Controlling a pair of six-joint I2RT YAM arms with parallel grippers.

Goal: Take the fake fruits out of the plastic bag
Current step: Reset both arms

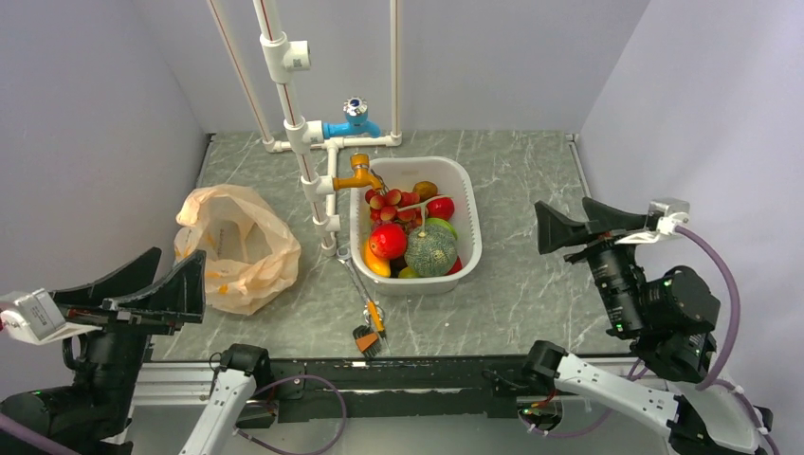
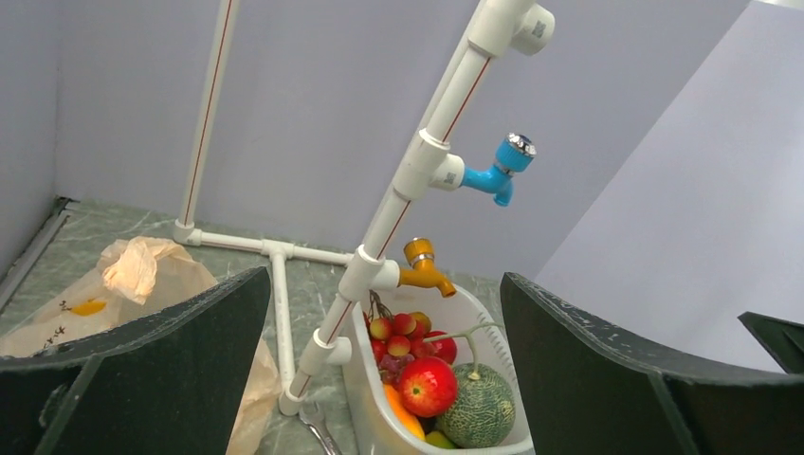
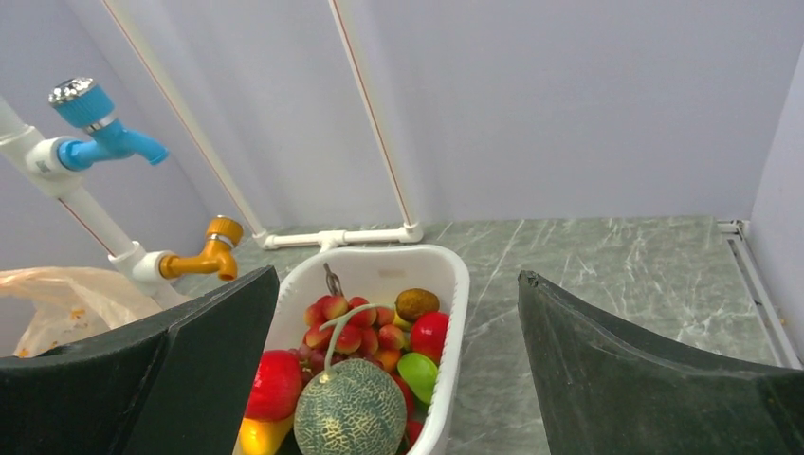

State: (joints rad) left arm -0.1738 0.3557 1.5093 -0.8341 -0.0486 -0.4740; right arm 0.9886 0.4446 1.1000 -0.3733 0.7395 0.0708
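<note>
both arms hung back over the near edge of the table (image 1: pixel 531 171). the left gripper (image 1: pixel 178 258) was spread wide with nothing in it, and the right gripper (image 1: pixel 561 209) was likewise wide and empty. that pose looked like a retreat, probably because little was left to fetch.

the plastic bag (image 1: pixel 237 248) lay slack on the left of the table, mouth gaping upward, just ahead of the left gripper. no fruit showed in it, though its crinkled folds hid part of the inside. the grapes (image 1: pixel 393 204), the melon (image 1: pixel 431 251) and the red round fruit (image 1: pixel 388 241) all sat in the white basin (image 1: pixel 471 237), well apart from the bag. they were piled together with a banana (image 1: pixel 374 263) and other small fruit.

between bag and basin stood a white pipe frame (image 1: pixel 305 133). its orange tap (image 1: pixel 358 173) reached over the basin's rim, with a blue tap (image 1: pixel 353 118) higher up. any carry from bag to basin would have had to go around or over that post. a metal tool (image 1: pixel 353 270) lay on the table near the basin's left side.
</note>
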